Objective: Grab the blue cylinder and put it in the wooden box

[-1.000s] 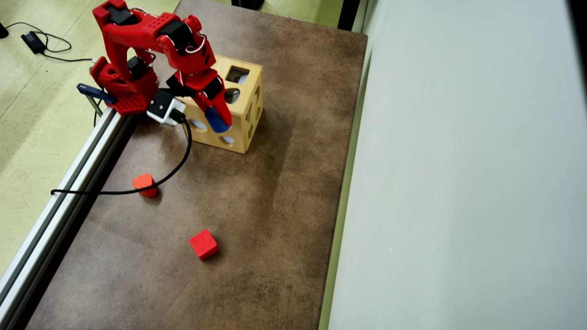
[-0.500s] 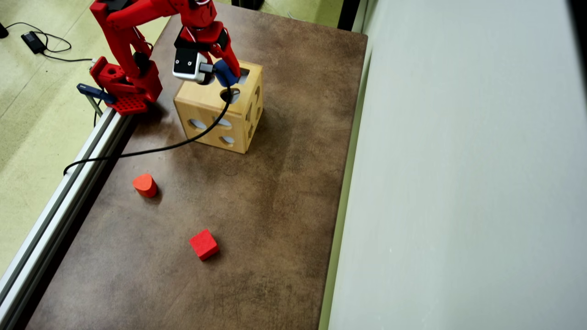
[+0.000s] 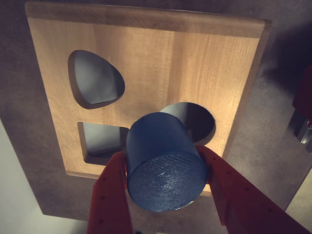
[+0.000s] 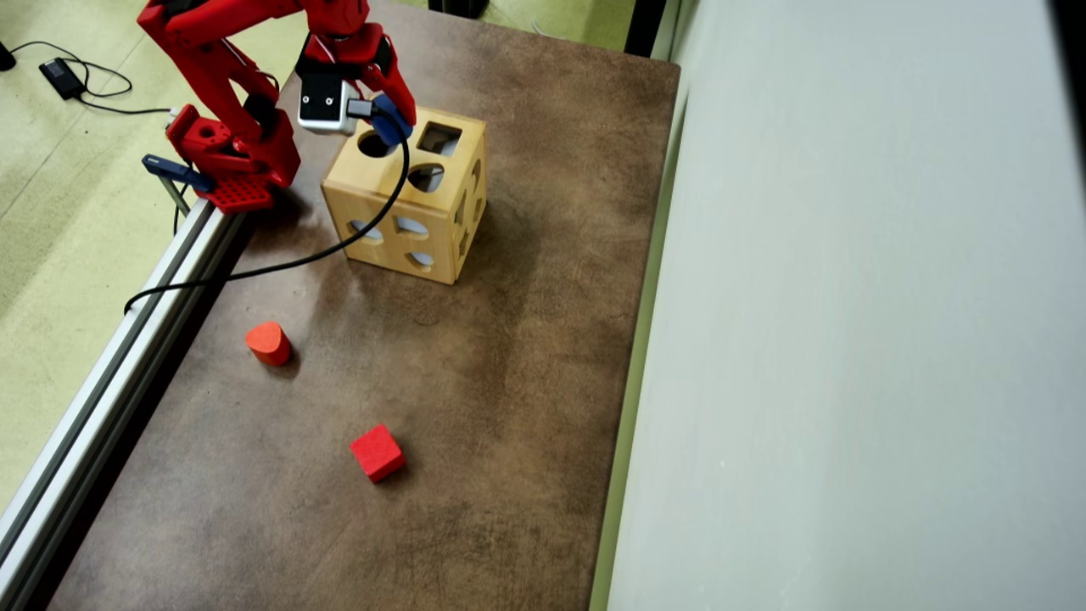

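my pincer (image 3: 168, 183): matt red plastic | blue cylinder (image 3: 163, 163): matt, finely grained end face | wooden box (image 3: 195, 63): smooth light wood, visible grain | bench (image 4: 475, 382): matt mottled brown | rail at left edge (image 4: 127, 331): bare metal

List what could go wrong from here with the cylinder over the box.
1. The blue cylinder, held in the gripper, only partly overlaps the round hole in the wrist view; released now, it may catch the rim.
2. It could roll off the wooden box.
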Tool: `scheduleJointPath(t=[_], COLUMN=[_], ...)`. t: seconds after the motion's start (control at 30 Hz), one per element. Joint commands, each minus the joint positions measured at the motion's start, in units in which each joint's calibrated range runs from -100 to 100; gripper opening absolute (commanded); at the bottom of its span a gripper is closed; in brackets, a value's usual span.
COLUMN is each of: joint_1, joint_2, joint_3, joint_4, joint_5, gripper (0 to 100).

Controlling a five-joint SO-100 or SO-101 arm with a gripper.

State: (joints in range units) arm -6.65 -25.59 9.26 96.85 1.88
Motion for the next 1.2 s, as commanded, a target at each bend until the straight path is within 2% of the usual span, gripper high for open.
scheduleJointPath(t=[0.0, 1.17], joint_1=[-0.34, -2.27], joint_2=[-2.39, -2.39], joint_3=[1.84, 8.19], joint_4=[0.33, 0.25], joint_5=[0.29, 2.88], gripper=[2, 2])
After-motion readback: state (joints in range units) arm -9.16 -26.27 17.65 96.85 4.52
